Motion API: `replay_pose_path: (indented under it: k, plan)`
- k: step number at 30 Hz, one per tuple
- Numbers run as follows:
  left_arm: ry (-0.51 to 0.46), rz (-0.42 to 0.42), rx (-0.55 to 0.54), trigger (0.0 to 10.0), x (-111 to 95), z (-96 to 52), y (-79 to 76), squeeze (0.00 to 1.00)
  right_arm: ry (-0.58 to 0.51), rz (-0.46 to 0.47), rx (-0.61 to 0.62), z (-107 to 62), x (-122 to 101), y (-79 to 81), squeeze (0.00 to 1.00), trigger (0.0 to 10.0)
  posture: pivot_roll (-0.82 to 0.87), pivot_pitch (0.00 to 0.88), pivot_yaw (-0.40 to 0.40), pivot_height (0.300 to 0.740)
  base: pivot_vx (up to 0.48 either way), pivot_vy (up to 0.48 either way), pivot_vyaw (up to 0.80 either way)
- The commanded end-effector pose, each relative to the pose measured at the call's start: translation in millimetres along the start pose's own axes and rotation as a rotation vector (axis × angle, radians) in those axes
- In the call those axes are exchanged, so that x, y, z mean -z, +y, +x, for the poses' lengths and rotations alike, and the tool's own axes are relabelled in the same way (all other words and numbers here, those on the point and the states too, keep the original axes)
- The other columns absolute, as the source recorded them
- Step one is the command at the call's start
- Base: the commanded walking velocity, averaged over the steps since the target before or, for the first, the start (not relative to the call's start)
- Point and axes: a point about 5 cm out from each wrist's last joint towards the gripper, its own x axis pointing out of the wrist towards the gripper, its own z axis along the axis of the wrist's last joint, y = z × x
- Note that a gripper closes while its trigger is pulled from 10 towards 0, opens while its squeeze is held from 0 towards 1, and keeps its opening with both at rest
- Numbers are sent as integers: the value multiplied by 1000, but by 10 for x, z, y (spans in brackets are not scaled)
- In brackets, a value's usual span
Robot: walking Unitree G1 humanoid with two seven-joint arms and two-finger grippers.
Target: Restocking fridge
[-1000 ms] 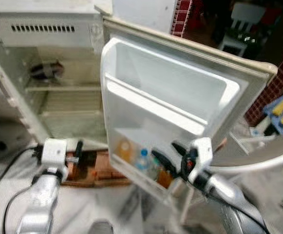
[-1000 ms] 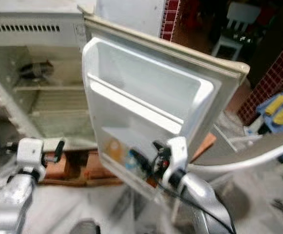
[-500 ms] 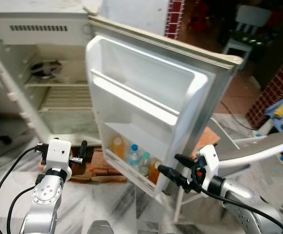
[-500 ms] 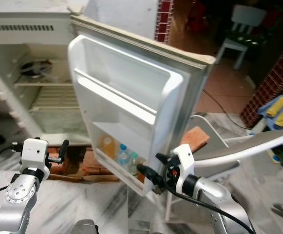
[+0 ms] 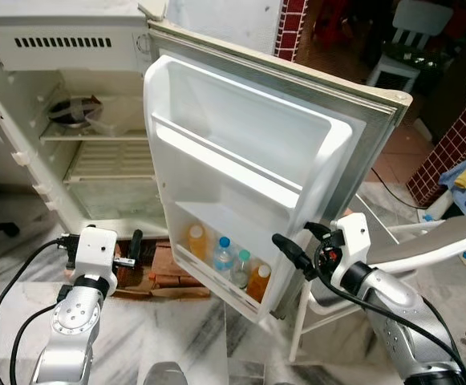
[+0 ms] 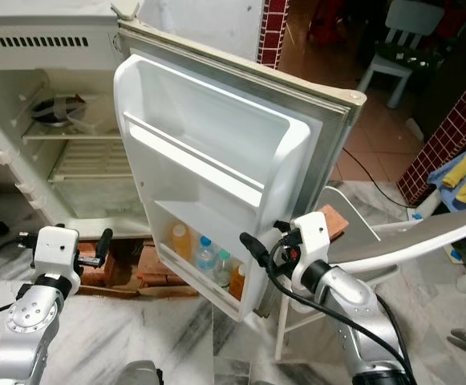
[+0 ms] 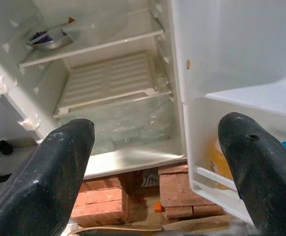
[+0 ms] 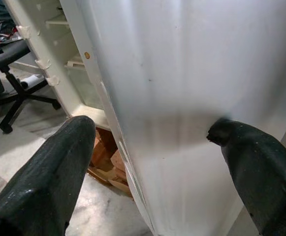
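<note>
**Right gripper at the free edge of the open fridge door**

Right gripper (image 5: 297, 255): fingers spread wide, nothing clamped between them. In the right wrist view one finger (image 8: 42, 177) sits on the inner side of the door's edge and the other on the outer side, its tip touching or nearly touching the white panel; contact cannot be told for sure. In the eye views the gripper is at the right, low on the door (image 5: 249, 160), level with the bottom shelf.

Left gripper (image 5: 133, 247): held low at the left, near the robot, pointing at the fridge (image 5: 72, 48). Its fingers (image 7: 49, 182) are wide apart and empty, well short of the cabinet.

Door: swung wide open, inner liner facing the robot. Upper shelves bare white. Bottom door shelf (image 5: 216, 277) holds four bottles in a row: an orange one (image 5: 196, 241) at the left, two clear ones with a blue and a green cap in the middle, another orange one (image 5: 258, 281) at the right.

Cabinet: far left, open. A metal bowl (image 5: 70, 111) sits on the upper shelf; a slatted tray lies below it. The fridge stands on bricks (image 7: 103, 204) over a marble floor (image 5: 184, 345).

Right of the door: a white plastic chair (image 5: 425, 249); farther off, a red brick wall and a blue-and-yellow bundle.
</note>
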Motion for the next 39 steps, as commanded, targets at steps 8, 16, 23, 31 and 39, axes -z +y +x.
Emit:
replay_pose_path:
  k: [8,16,23,31,39]
  plan:
    - [6,3,-6,10000,-16,22,19,0,-34,13,10,-29,61,153,0,10000,118,2,-15,740,-234,0,0]
    - [6,3,0,10000,-20,35,10,0,-85,4,107,-25,16,80,0,10000,115,0,-17,740,-338,0,0]
    - [-3,20,12,10000,-31,40,5,0,-160,-34,263,-6,-89,-40,0,10000,120,0,-18,740,-253,0,0]
    - [-32,20,44,10000,-52,46,-18,0,-254,-92,479,3,-338,-228,0,10000,121,0,-23,740,0,0,0]
    - [-48,5,55,10000,-75,47,-20,0,-289,-97,520,28,-447,-268,0,10000,121,0,-21,740,148,-74,364]
